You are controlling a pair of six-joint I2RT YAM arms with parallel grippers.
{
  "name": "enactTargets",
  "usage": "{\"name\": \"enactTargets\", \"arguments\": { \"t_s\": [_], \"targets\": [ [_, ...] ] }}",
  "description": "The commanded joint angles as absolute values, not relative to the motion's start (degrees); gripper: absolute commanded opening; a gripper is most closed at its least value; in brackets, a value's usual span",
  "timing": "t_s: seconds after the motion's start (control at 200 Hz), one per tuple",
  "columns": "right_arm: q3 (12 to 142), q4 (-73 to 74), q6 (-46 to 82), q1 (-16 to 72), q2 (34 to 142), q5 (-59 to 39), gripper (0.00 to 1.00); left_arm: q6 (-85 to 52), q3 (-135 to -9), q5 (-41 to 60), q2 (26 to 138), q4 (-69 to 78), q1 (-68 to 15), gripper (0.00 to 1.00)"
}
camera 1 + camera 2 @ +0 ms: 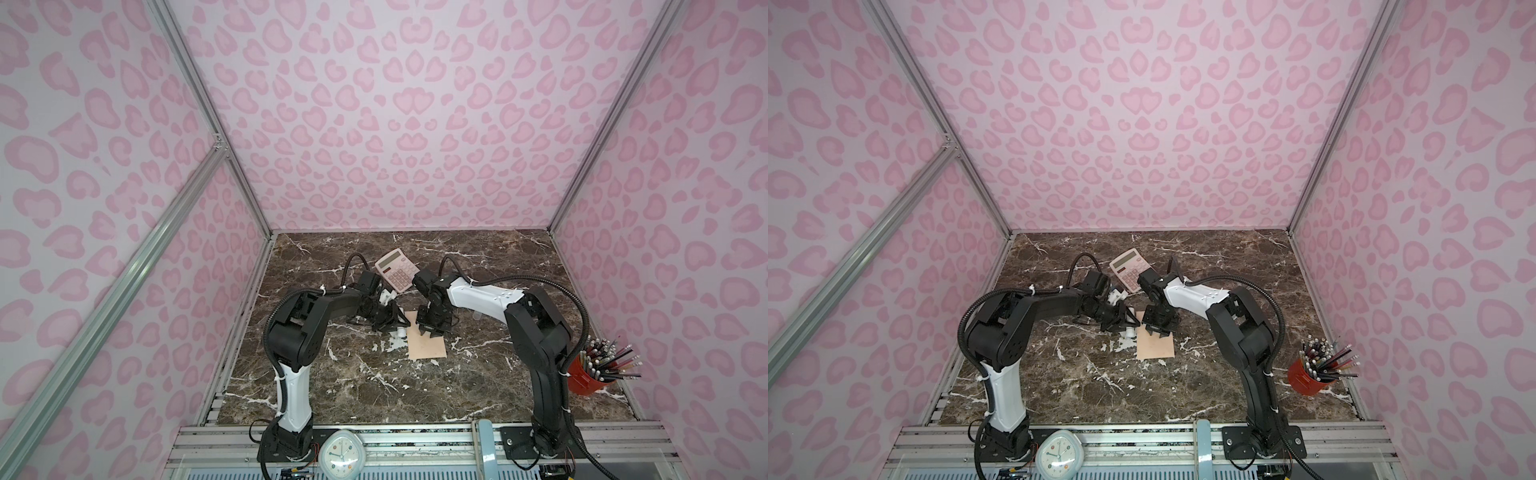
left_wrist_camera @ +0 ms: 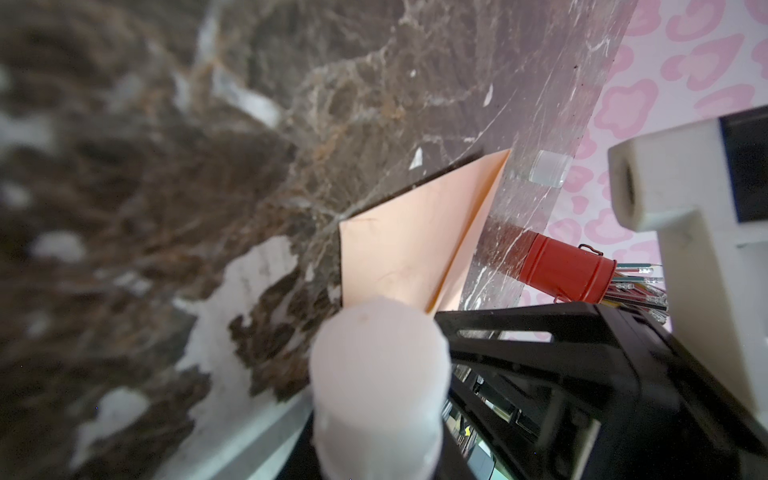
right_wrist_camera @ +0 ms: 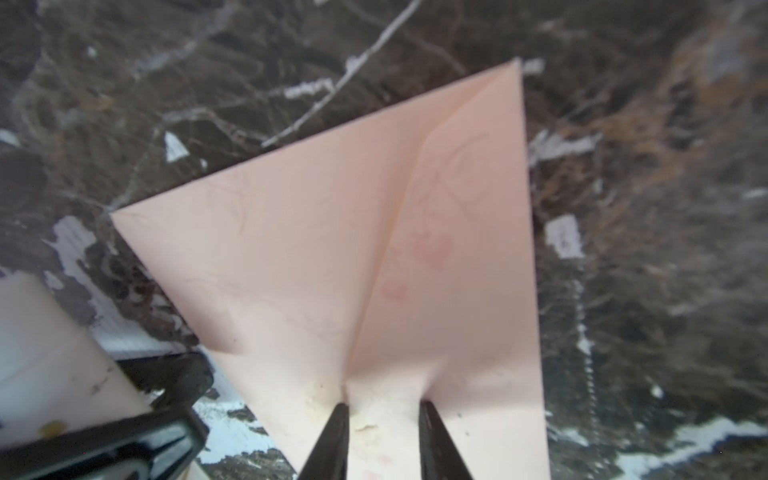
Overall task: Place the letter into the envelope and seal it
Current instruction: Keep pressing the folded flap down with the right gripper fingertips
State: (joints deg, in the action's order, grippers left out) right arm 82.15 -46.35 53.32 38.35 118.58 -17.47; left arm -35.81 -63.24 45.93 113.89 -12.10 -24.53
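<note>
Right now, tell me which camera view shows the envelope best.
The right wrist view: the envelope fills the frame, diagonal seams clear. The left wrist view shows a slanted part beyond a white cylinder. Both top views show it small, its far end under the right end effector.

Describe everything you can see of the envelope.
The envelope is a peach paper rectangle lying flat on the marble table, nearer than the calculator. Diagonal fold lines cross its upper face, and faint pink marks show through. The right pincer presses two black tips, slightly apart, onto its middle, puckering the paper. The left pincer sits by its left edge; contact is unclear. The flap's state is hidden.
</note>
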Motion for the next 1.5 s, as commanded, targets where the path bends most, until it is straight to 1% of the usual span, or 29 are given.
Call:
{"name": "enactTargets", "arguments": {
  "t_s": [0.0, 0.17, 0.32, 0.485, 0.67, 1.02, 1.235, 1.27, 1.495],
  "targets": [
    [79.60, -38.10, 52.13, 38.40, 120.45, -21.63, 0.26, -35.07, -63.19, 43.90, 113.82, -13.70, -24.53, 0.04],
    [76.45, -37.32, 51.43, 37.23, 118.45, -22.38, 0.27, -34.98, -63.14, 43.89, 113.82, -13.71, -24.47, 0.04],
    [75.03, -36.46, 51.33, 36.60, 117.86, -22.76, 0.24, -34.98, -63.36, 44.01, 114.08, -13.64, -24.46, 0.04],
    [75.88, -36.62, 51.59, 36.46, 118.68, -22.34, 0.15, -35.00, -63.54, 44.03, 114.08, -13.83, -24.51, 0.04],
    [78.02, -37.83, 51.50, 36.91, 120.86, -21.19, 0.09, -34.89, -63.59, 44.00, 114.08, -13.90, -24.56, 0.04],
    [82.82, -43.07, 51.33, 37.96, 123.63, -17.73, 0.09, -34.80, -63.64, 44.12, 114.17, -14.03, -24.44, 0.04],
    [84.64, -46.77, 51.99, 39.02, 125.34, -15.23, 0.12, -34.55, -64.38, 44.15, 114.17, -14.61, -24.43, 0.04],
    [86.65, -47.18, 52.07, 39.11, 125.55, -14.91, 0.13, -34.45, -64.45, 44.16, 114.13, -14.81, -24.45, 0.04],
    [87.85, -47.74, 52.37, 39.37, 125.85, -14.78, 0.15, -34.02, -64.78, 44.03, 114.17, -15.41, -24.37, 0.04]
  ]
}}
